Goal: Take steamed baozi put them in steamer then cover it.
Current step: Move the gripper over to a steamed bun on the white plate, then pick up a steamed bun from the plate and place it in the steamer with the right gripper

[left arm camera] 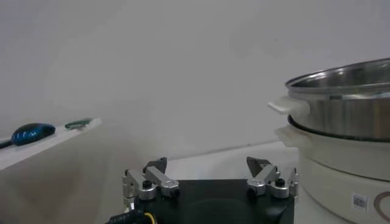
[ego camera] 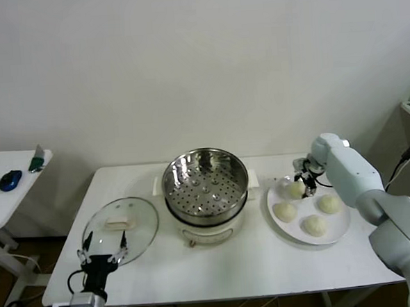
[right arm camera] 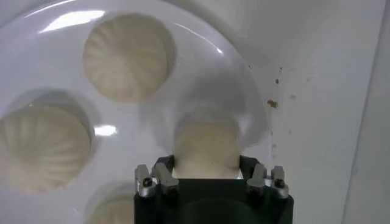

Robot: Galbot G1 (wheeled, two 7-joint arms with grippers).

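Observation:
Four cream-white baozi are at a white plate [ego camera: 340, 230] on the table's right. My right gripper [ego camera: 303, 187] is shut on the far-left baozi [ego camera: 295, 188]. In the right wrist view its fingers [right arm camera: 163, 168] press both sides of that bun [right arm camera: 206, 145], which casts a shadow on the plate [right arm camera: 201, 55]. The other three baozi [ego camera: 285, 211] [ego camera: 328, 204] [ego camera: 314, 225] lie on the plate. The empty steel steamer [ego camera: 205, 185] sits on its white pot base [ego camera: 206, 231] mid-table. The glass cover [ego camera: 120, 227] lies flat to its left. My left gripper [ego camera: 104, 260] is open and empty at the cover's near edge.
A side table [ego camera: 13, 200] to the left holds a blue mouse [ego camera: 10, 180]. The left wrist view shows the steamer [left arm camera: 347, 103] on its base [left arm camera: 341, 167] and the open left gripper [left arm camera: 210, 167]. The table's front edge is near my left gripper.

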